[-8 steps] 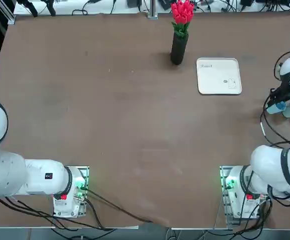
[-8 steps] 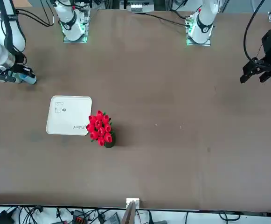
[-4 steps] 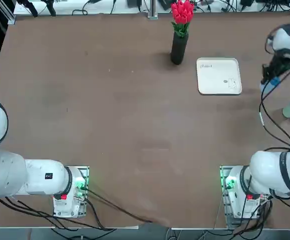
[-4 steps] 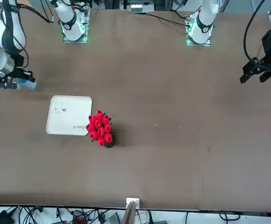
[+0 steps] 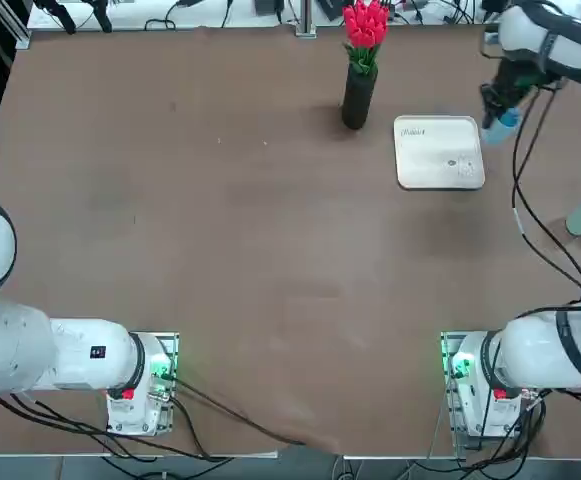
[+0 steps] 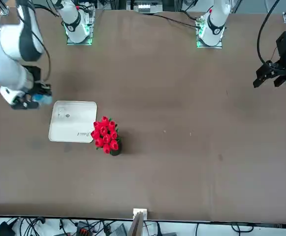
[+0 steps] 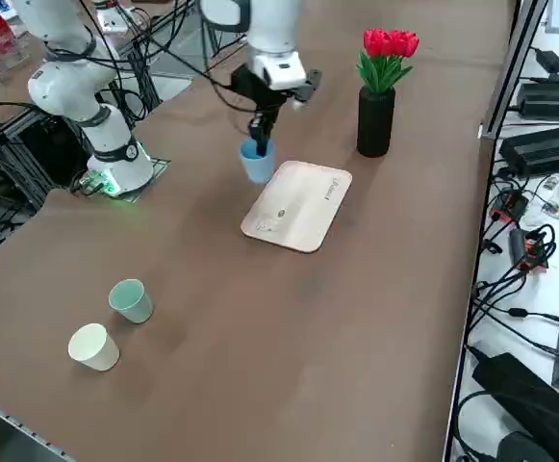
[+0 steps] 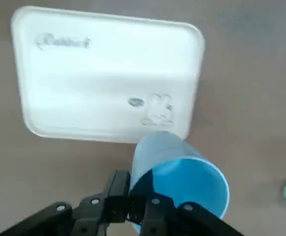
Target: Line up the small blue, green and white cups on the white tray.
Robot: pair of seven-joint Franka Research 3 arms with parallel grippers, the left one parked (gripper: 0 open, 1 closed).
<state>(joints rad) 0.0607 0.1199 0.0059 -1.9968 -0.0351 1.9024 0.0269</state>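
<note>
blue cup point(image 7: 256, 161) hangs from my fingers, pinched at its rim, mouth up, clear of the table point(image 5: 220, 220). my right gripper point(image 7: 259, 134) is clamped narrow on that rim, pointing down. white tray point(image 5: 439, 152) lies just beside and below the cup, bare, small grey markings showing; the cup hovers off its edge, not over it. green cup point(image 7: 131, 299) and white cup point(image 7: 94, 346) stand upright on the table well apart from my fingers, near each other, toward the table's edge on my arm's side. black vase with red flowers point(image 7: 377, 108) stands beyond the tray's far side.
</note>
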